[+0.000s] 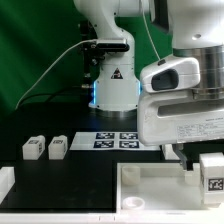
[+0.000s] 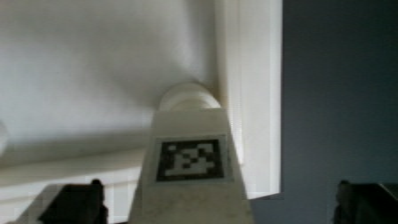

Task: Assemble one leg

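**Asker:** Where is the leg right now?

**Arm:** The leg (image 1: 212, 172) sits between my jaws, over the white tabletop panel (image 1: 150, 188), on that panel's side toward the exterior view's right. In my wrist view, one of its tags faces the camera. Its rounded end points away across the panel's pale surface, close beside the panel's raised edge.

**Asker:** Are you clamped on it?

**Arm:** No. My jaws stand wide. My dark fingertips (image 2: 71, 203) show on either side of the leg, with a clear gap on one side and a thin one on the other.

**Asker:** Does it rest on the panel?

**Arm:** I cannot tell, because my own hand hides where they would meet.

**Asker:** What else lies around the panel?

**Arm:** One spare leg (image 1: 33, 148) and a second spare leg (image 1: 57, 147) lie side by side on the black counter (image 1: 80, 170). They are beyond the panel's far corner, toward the exterior view's left. The marker board (image 1: 117, 139) lies flat just behind the panel's far edge.
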You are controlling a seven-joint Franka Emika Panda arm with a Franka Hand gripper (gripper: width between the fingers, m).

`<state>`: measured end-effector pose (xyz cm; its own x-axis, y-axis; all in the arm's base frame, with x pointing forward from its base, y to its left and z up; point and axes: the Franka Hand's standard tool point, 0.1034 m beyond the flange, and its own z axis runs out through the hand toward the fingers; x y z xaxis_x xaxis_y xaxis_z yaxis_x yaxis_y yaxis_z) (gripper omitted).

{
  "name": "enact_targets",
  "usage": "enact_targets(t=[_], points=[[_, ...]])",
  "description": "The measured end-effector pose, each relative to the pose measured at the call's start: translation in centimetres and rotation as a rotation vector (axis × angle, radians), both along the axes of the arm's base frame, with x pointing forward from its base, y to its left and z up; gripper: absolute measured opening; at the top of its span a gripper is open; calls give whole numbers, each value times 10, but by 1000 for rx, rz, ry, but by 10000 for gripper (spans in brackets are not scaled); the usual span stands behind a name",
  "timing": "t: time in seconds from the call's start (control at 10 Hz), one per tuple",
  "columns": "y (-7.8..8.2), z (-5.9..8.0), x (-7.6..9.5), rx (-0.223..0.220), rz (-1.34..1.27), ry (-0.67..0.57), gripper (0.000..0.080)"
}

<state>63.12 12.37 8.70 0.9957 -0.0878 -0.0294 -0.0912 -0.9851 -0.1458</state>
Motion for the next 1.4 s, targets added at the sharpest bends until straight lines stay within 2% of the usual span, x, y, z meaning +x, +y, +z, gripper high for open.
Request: enact_targets(t=[0.1, 0.2, 0.3, 0.4, 0.5, 0.8, 0.9, 1.1, 1.4], points=[[0, 0, 0, 0, 4, -1, 649], [-1, 0, 0, 0, 4, -1, 549], [-1, 0, 0, 0, 4, -1, 412], [-2, 0, 0, -2, 3, -1, 412], [-3, 0, 1, -2, 2, -1, 308], [-4, 0, 2, -1, -41, -6, 308], [-9, -2, -1, -1, -60, -59, 308], [-11, -4, -7, 18, -352, -91, 296], [-10, -4, -10, 87, -773, -50, 295]])
